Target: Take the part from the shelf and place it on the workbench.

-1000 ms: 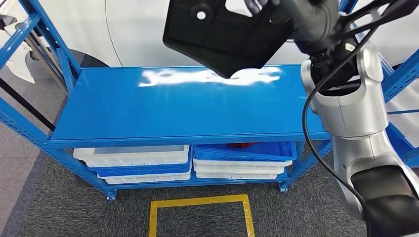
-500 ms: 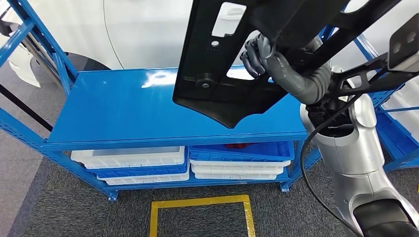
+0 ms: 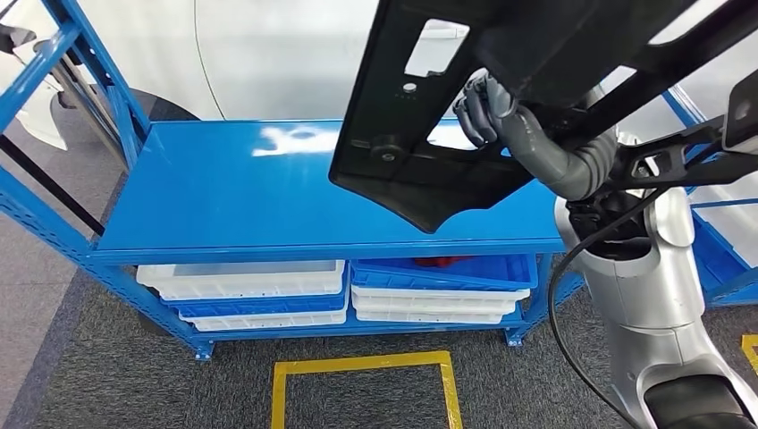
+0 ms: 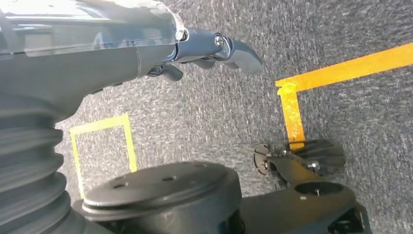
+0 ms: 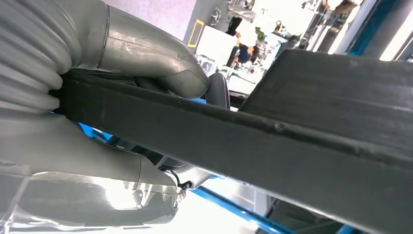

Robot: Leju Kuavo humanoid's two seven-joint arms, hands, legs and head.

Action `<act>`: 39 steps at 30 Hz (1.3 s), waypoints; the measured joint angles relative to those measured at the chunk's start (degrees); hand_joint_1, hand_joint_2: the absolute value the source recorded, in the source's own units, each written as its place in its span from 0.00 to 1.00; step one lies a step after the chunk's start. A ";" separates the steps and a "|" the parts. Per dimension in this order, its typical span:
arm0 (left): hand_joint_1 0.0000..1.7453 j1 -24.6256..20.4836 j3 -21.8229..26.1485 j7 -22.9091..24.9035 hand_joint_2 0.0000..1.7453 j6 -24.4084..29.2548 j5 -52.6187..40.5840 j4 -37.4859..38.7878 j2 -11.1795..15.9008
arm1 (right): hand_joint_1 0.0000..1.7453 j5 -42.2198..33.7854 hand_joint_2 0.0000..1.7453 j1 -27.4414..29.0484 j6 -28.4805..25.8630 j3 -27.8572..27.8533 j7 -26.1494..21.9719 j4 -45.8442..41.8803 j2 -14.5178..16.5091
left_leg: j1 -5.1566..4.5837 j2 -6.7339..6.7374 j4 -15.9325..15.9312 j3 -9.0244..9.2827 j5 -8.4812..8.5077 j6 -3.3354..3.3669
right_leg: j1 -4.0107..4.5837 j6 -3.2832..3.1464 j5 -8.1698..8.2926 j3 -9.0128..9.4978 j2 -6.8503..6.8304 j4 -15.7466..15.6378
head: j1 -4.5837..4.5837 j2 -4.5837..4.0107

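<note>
Part (image 3: 420, 152) — a large flat black plastic panel with cut-out windows — hangs in the air above the right half of the blue shelf (image 3: 232, 197), tilted steeply with its lower pointed edge over the shelf's front rim but not touching it.

On the left, the shelf's top deck is bare blue metal with a white glare patch toward the back; its upright posts rise at the far left, and the open room lies across the left and middle of the deck. Below the deck, white and blue bins (image 3: 241, 290) sit stacked on the lower level, and a yellow taped square (image 3: 362, 389) marks the grey carpet in front.

Left hand (image 4: 209, 51), seen from its wrist camera, hangs over the carpet holding nothing, its dark fingers (image 4: 238, 51) loosely extended and slightly bent, touching nothing.

Toward the right, the right hand (image 3: 487, 112) grips the part through one of its openings: dark fingers (image 3: 474, 107) curl over the panel's inner edge in the head view, and in the right wrist view the grey thumb (image 5: 160, 68) presses on one face of the panel's edge with the palm on the other — a closed clamp. The silver right arm rises from the lower right, close to the shelf's right end and a second blue rack (image 3: 715, 241) beside it.
</note>
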 joint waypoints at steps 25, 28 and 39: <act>0.00 -0.09 -0.55 -0.63 1.00 -0.34 0.10 0.02 -0.09 | 1.00 2.05 1.00 1.03 -1.83 0.35 1.60 -0.88 0.77 | -0.24 -0.08 0.79 2.52 -2.91 -1.42 | 0.37 -1.23 9.56 4.74 -0.73 -14.07 | 0.00 0.00; 0.00 -0.04 -0.56 -0.60 1.00 -0.34 0.10 0.01 -0.11 | 1.00 2.06 1.00 0.99 -1.84 0.39 1.58 -0.92 0.83 | 0.01 0.04 0.12 1.94 -1.57 -0.19 | 0.13 -0.25 7.64 3.55 -0.58 -11.95 | 0.00 0.00; 0.00 -0.25 -0.62 -0.91 1.00 -0.26 0.16 0.00 -0.15 | 1.00 3.02 1.00 0.85 -1.81 0.69 1.69 -0.90 0.91 | -0.48 0.05 1.01 -1.35 0.61 -0.63 | 0.63 -1.26 5.45 8.61 -0.37 -14.00 | 0.00 0.00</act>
